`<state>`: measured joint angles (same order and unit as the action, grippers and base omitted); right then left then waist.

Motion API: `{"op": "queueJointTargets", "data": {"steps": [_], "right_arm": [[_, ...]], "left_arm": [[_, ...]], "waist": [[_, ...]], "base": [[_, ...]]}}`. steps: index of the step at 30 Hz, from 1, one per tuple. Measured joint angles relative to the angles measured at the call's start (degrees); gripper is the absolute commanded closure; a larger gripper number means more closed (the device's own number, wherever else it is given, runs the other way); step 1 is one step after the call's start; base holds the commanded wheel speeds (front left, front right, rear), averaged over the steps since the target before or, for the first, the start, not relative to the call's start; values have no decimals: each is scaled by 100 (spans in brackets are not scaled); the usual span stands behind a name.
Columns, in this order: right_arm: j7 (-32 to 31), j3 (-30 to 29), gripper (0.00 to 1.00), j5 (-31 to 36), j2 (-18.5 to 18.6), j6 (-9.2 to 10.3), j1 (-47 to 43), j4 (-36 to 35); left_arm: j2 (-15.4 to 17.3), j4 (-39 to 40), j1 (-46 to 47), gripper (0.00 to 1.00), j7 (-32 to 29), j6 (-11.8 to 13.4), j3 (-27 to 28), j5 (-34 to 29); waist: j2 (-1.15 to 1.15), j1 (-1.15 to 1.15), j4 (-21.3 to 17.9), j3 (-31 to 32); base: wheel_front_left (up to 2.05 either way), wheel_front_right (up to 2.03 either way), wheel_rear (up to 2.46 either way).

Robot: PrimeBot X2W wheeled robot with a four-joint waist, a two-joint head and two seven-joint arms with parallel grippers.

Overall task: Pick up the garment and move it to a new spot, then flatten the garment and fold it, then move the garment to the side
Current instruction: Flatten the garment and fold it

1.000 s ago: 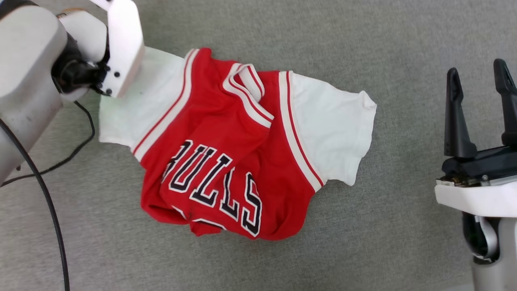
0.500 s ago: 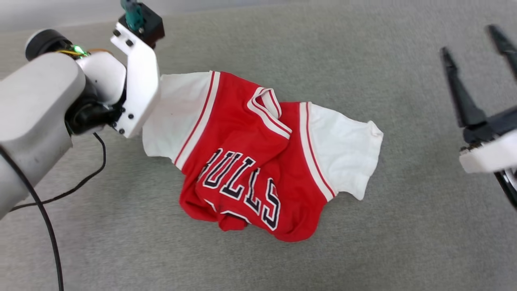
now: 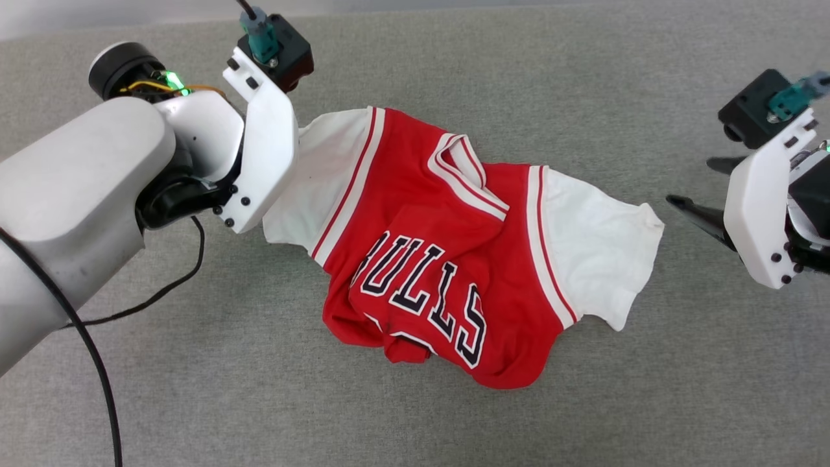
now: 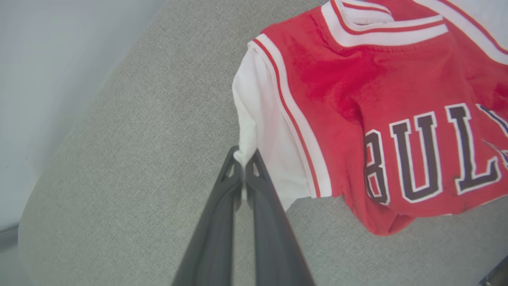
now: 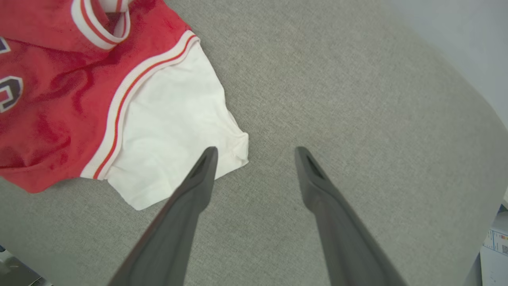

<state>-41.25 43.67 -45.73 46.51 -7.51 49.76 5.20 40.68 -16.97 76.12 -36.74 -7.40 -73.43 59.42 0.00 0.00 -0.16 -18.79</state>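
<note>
Head view: the garment (image 3: pixel 441 259) lies crumpled, black lettering up, on the grey cloth surface (image 3: pixel 648 402) | left wrist view: left gripper (image 4: pixel 243 167) pinched tight on the edge of one white sleeve (image 4: pixel 258 127), lifting it | right wrist view: right gripper (image 5: pixel 256 153) spread wide, holding nothing, near the other white sleeve (image 5: pixel 170 131)

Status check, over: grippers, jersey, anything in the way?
Left gripper shut on white sleeve edge of jersey. Right gripper open beside other sleeve. Jersey crumpled on grey surface. Nothing blocking.
</note>
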Motion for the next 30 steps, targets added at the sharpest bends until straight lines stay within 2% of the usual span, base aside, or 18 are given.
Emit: {"op": "queueJointTargets", "data": {"steps": [4, 8, 14, 20, 21, 22, 23, 30], "right_arm": [[-797, 421, 0, -404, 48, 0, 453, 294], [-1211, 672, 0, -667, -70, 0, 686, 678], [-1319, 1039, 0, -736, -377, 1, 800, 1215], [-1159, 1317, 0, -800, -421, 1, 911, 1406], [-1102, 1372, 27, -817, -423, 1, 933, 1425], [-1005, 1425, 93, -802, -423, 1, 954, 1443], [-905, 1450, 100, -812, -430, 0, 964, 1479], [25, 1538, 100, -905, -457, 1, 995, 1538]], "left_arm": [[-54, 40, 86, 100, 74, 0, 0, -32], [-154, 63, 236, 100, 175, 0, 1, -68], [-240, 118, 397, 100, 325, 0, 0, -122], [-320, 93, 422, 100, 421, 0, -1, -178], [-319, 82, 422, 100, 424, 0, -1, -178], [-320, 68, 420, 100, 436, 0, -1, -178], [-323, 55, 412, 100, 448, 0, 0, -178], [-233, -80, 332, 100, 755, 0, -3, -157]], "waist": [[0, 0, 100, -155], [0, 0, 220, -347], [0, 0, 376, -660], [0, -1, 454, -848], [0, -1, 447, -847], [0, -1, 437, -836], [0, -1, 428, -815], [0, 0, 342, -435]], "base": [[0, 0, 0], [0, 0, 0], [0, 0, 0], [0, 0, 0], [0, 0, 0], [0, 0, 0], [0, 0, 0], [0, 0, 0]]}}
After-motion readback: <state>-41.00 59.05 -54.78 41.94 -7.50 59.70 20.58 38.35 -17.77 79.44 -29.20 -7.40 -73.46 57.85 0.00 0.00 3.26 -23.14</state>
